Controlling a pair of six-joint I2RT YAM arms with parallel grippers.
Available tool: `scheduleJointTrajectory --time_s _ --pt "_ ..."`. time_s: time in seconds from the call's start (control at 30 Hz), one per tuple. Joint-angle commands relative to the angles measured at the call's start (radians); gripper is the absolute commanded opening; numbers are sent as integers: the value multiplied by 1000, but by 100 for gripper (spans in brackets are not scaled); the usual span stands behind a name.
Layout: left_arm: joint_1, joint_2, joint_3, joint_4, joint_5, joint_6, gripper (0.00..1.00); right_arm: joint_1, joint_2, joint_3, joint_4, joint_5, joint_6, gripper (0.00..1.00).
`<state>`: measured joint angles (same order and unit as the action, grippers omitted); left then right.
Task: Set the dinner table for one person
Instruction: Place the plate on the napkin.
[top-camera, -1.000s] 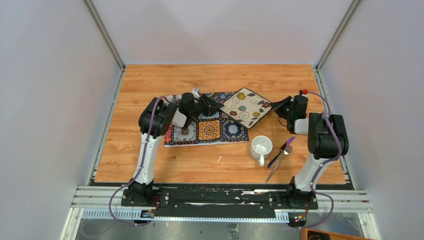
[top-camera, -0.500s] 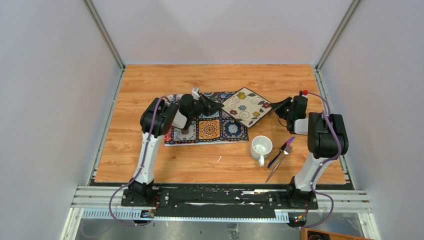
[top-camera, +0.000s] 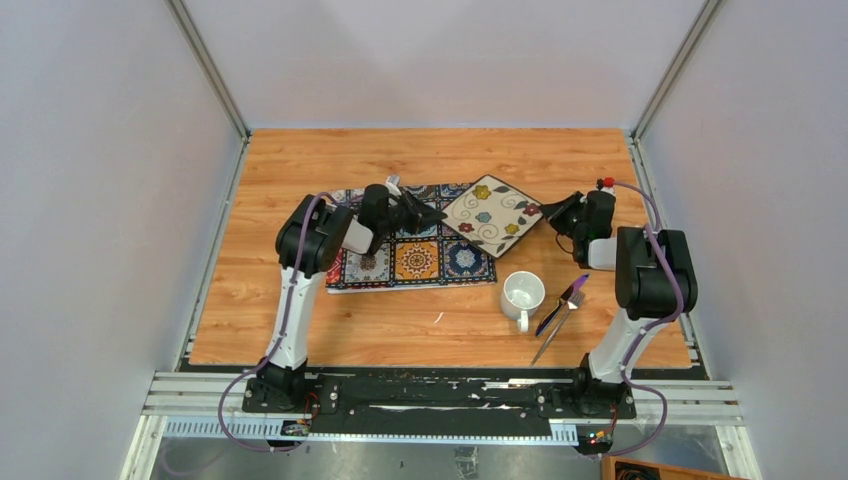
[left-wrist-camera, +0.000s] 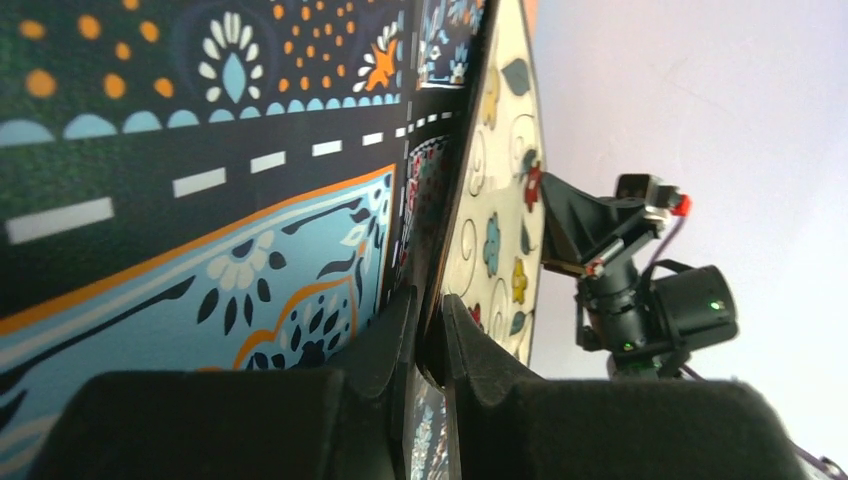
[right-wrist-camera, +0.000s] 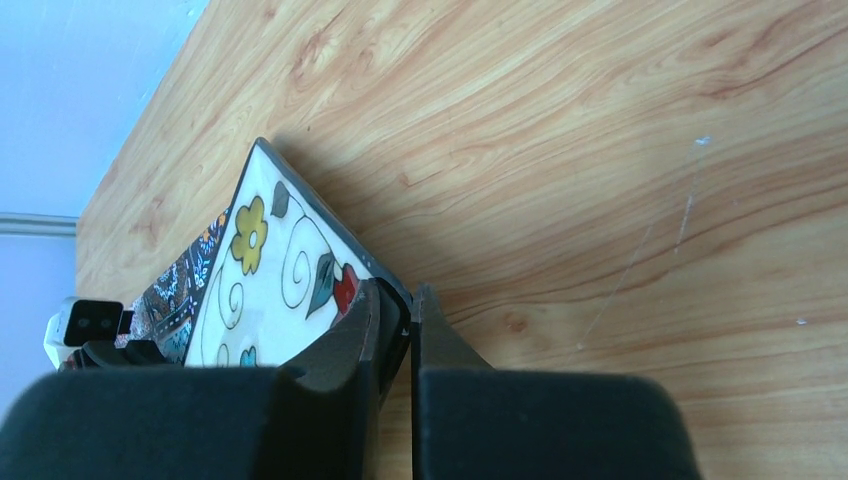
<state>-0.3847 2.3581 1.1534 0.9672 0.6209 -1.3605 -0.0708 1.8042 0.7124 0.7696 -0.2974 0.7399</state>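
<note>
Orange-brown wood-grain planks made up the bench (top-camera: 300, 170), which spread beneath both arms and carried everything else. The left fingers (top-camera: 428, 212) were clamped on the left corner of a square cream plate (top-camera: 492, 215) painted with flowers. The right fingers (top-camera: 553, 209) pinched the opposite corner (the one with a red bloom). The plate's left part overlapped a tile-patterned placemat (top-camera: 415, 258); whether it rested there or hung clear, I could not tell. Nearer the arms stood a white mug (top-camera: 522, 293), with a fork (top-camera: 556, 328) and a purple-handled utensil (top-camera: 562, 300) lying just beside it.
</note>
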Motion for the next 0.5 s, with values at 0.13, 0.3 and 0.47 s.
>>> scheduleJointTrajectory --time_s 0.13,0.3,0.47 --pt "-62 -136 46 -132 79 135 0 150 -74 11 -155 -108 -187 0" --pt "-62 -130 62 -132 80 130 0 163 -49 2 -84 -137 -153 0" --pt "-62 -122 56 -132 82 135 0 161 3 -31 78 -202 -54 0"
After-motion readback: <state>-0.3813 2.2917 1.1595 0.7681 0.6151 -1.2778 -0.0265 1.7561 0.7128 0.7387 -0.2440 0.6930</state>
